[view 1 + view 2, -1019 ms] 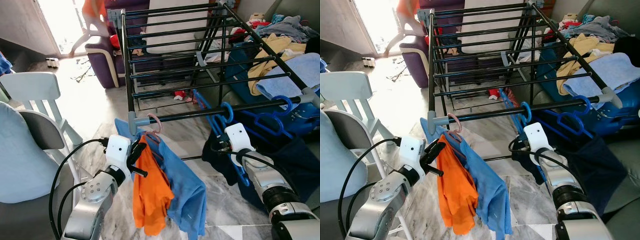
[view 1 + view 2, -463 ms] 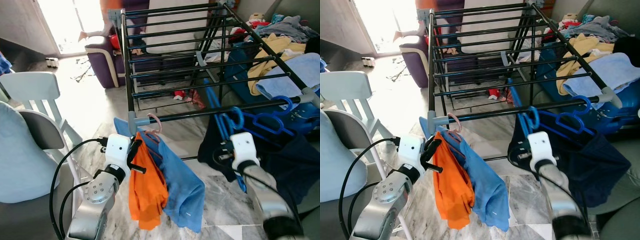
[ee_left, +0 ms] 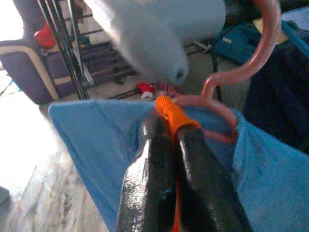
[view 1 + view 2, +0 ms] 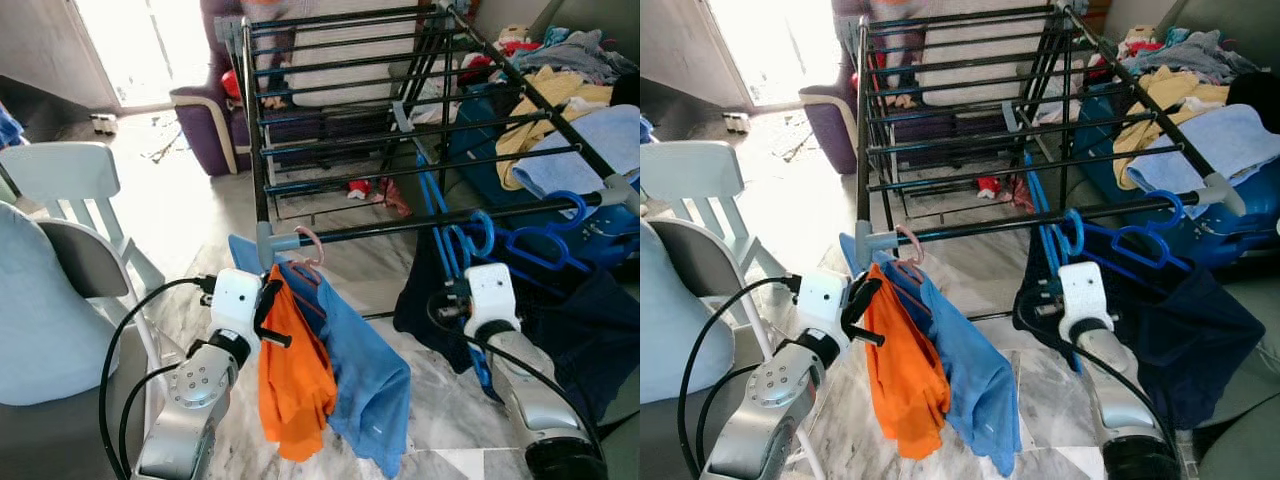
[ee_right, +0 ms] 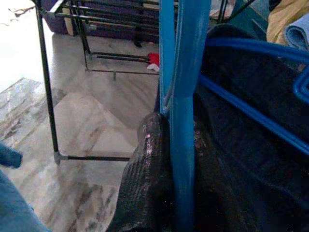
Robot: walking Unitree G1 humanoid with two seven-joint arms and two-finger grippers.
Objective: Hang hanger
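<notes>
**Left gripper clamped on the orange garment, right gripper on a hanger, at the drying rack's front rail**

Head views: the left gripper (image 4: 272, 312) sits just below the grey corner joint of the black drying rack (image 4: 330, 90), holding the orange garment (image 4: 292, 385) at its top. Beside it, on the far side from the arm, a blue shirt (image 4: 365, 375) drapes down from a pink hanger (image 4: 312, 248) whose hook is over the front rail. The right gripper (image 4: 462, 262) is raised under the same rail, further along, with a blue hanger (image 4: 470, 232) running up from it; the hook reaches the rail. A dark navy garment (image 4: 575, 325) hangs around and behind this gripper. A white chair (image 4: 75, 180) stands well off to the left arm's outer side.

Left wrist view: the two black fingers (image 3: 149, 179) are pressed together on the orange fabric's neck, with the pink hook curling just beyond their tips and blue cloth spread behind.

Right wrist view: the black fingers (image 5: 149, 183) close on the blue hanger's shaft, which rises straight past them; dark cloth lies alongside, marble floor (image 5: 96, 125) beyond.
</notes>
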